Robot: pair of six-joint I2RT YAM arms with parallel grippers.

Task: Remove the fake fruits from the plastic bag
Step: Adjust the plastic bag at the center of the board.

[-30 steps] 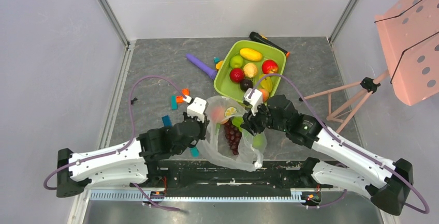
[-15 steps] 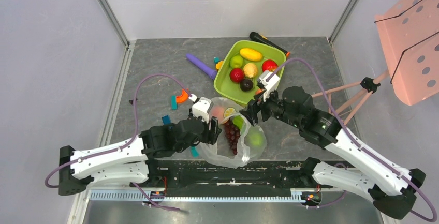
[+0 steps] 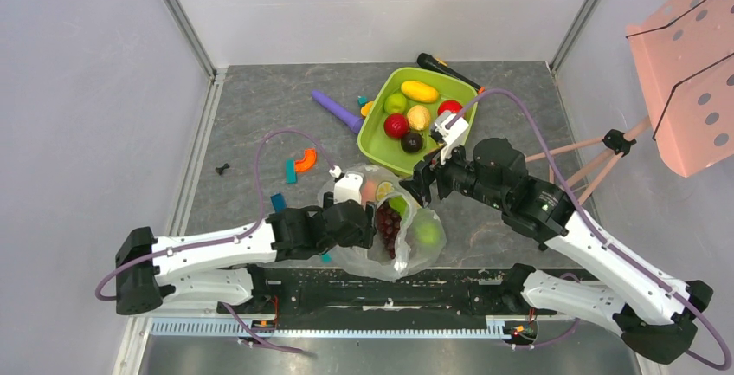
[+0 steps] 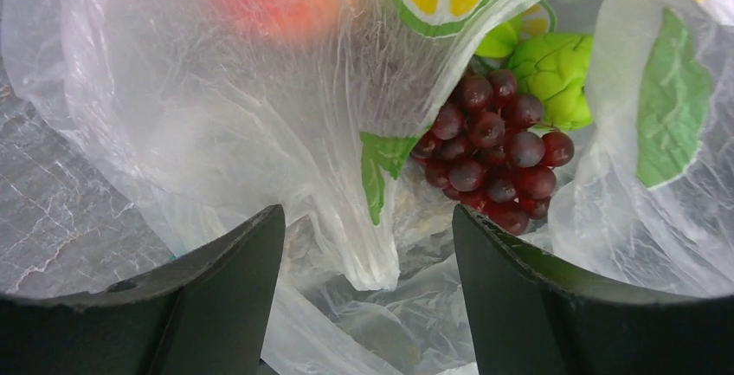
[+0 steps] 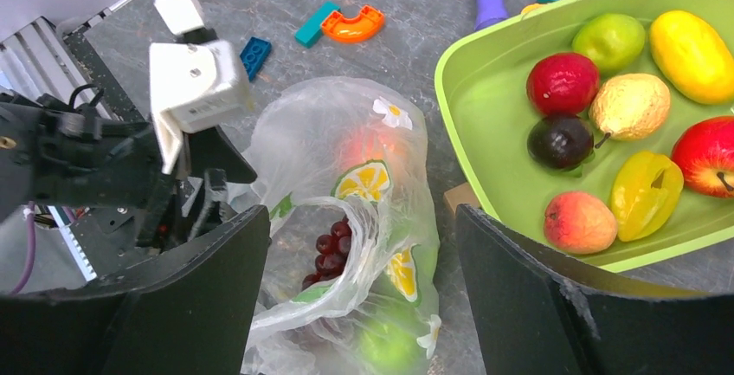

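The plastic bag lies crumpled between the arm bases, its mouth away from the tray. Inside it are a dark purple grape bunch, a green fruit and a red-orange fruit. My left gripper is open at the bag's left side. In the left wrist view a fold of the bag hangs between the open left gripper, with the grapes just beyond. My right gripper is open above the bag's right edge. The right wrist view looks down on the bag and the grapes.
A lime-green tray behind the bag holds several fruits. A purple stick, orange and teal blocks and a blue block lie to the left. A black tool lies behind the tray; a pink stand is far right.
Both grippers have opened and let go of the bag, which has sagged. The left gripper slid right against the bag. The right gripper rose and drew back toward the tray.
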